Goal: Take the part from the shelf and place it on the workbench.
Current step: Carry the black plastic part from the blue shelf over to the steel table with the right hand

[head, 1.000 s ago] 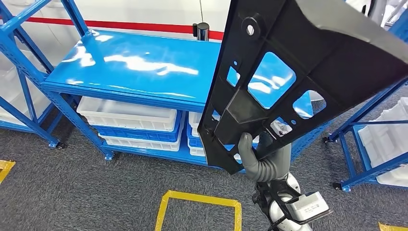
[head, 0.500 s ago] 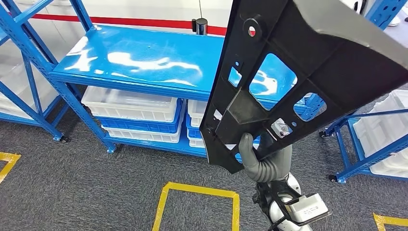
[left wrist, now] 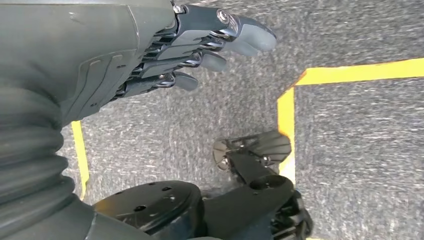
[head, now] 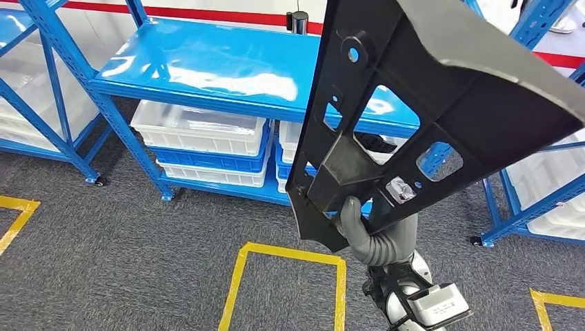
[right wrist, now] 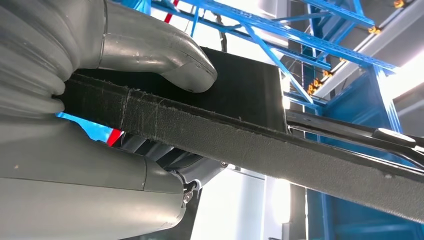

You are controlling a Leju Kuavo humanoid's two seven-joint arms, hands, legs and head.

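The part (head: 441,103) is a big, flat, black plastic piece with a wide top and a narrow bottom. It has window-like holes cut through it and a small round hole near its top left corner. It is held up in the air, tilted, in front of the robot at about 1 o'clock in the head view. The right hand (head: 379,234) grips its narrow lower end. In the right wrist view the thick grey thumb (right wrist: 170,60) presses on one face of the part (right wrist: 280,150) and the fingers wrap the other side.

The left hand (left wrist: 165,55) holds nothing. Its fingers (left wrist: 235,35) are loosely bent and apart, above the grey carpet (left wrist: 360,150).

Behind the part, at 11 o'clock, stands a blue shelf (head: 207,69) with a shiny top. White bins (head: 200,127) sit on its lower level. Yellow tape (head: 238,283) marks a box on the floor at 6 o'clock.
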